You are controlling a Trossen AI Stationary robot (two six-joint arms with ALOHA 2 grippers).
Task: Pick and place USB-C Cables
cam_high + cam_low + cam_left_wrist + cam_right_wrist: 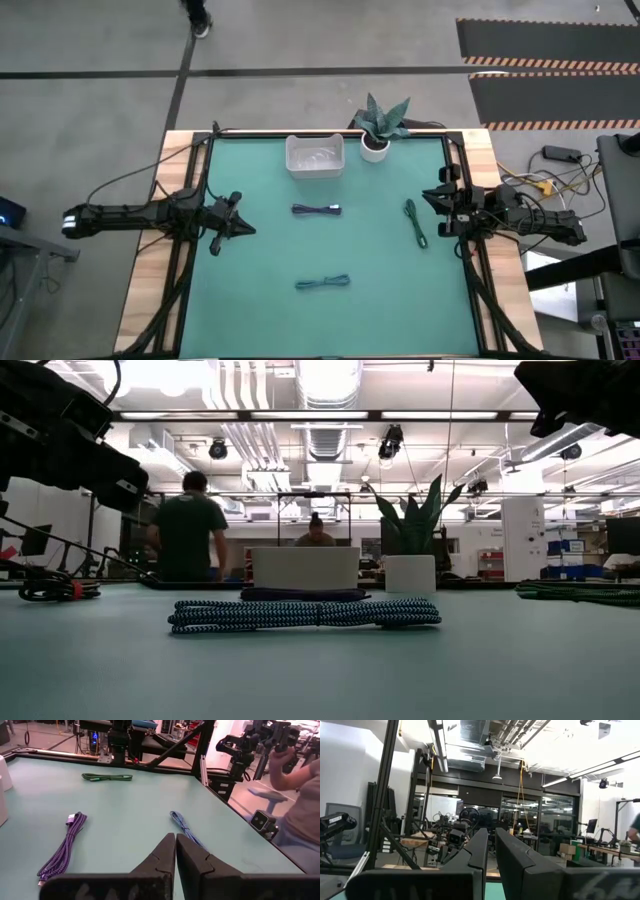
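While both dark arms wait at the edges of the teal-green table (260, 260), the three short braided USB-C cables lie untouched on it. Seen from above, the dark blue cable bundle (317, 209) rests near the table's centre, the green cable bundle (415, 222) lies toward three o'clock, and the teal-blue cable bundle (322, 283) lies toward six o'clock. A white rectangular plastic bin (315, 155) sits at twelve o'clock, with a small spiky green plant in a white pot (380, 127) just beside it toward one o'clock. The left gripper (246, 229) hovers at nine o'clock, jaws closed and empty. The right gripper (428, 196) sits at three o'clock near the green bundle, jaws nearly closed on nothing.
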